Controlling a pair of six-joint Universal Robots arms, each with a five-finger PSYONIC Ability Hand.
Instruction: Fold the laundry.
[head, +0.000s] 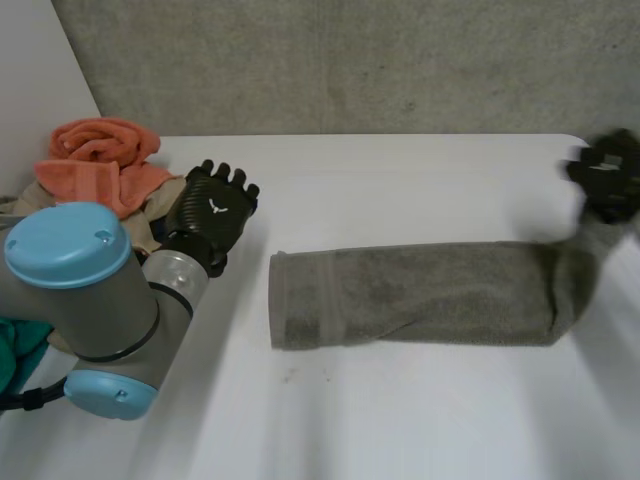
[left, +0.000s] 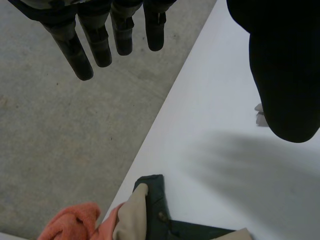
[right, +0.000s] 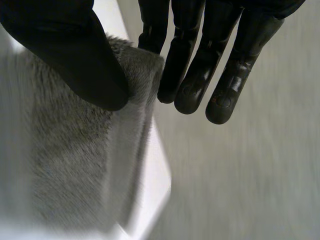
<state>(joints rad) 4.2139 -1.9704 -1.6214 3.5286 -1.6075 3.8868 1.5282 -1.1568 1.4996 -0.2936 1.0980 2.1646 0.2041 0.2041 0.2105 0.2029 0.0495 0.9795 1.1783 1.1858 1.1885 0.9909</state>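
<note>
**Head view.** A grey towel (head: 410, 295), folded into a long strip, lies across the middle of the table (head: 400, 420). One end is near the centre. The other is at the right edge, where it lifts off the surface toward the right hand (head: 605, 180) near the far right corner. The left hand (head: 212, 215) hovers over the left side, well apart from the towel. It is just beside a heap at the far left corner, with an orange cloth (head: 100, 160) on top and a beige cloth (head: 160, 215) below. The left arm (head: 90, 300) hides part of this heap, and a teal cloth (head: 18, 350) shows beside the arm.

**Right wrist view.** The thumb (right: 75, 55) and fingers (right: 172, 75) pinch the towel's end between them. The rest of the strip runs down onto the table's edge.

**Left wrist view.** The fingers (left: 100, 45) are straight and set wide of the thumb (left: 285, 75), holding nothing above bare table near an edge. A dark cloth (left: 155, 195) lies under the beige one at that edge, with the orange cloth just beside them.
</note>
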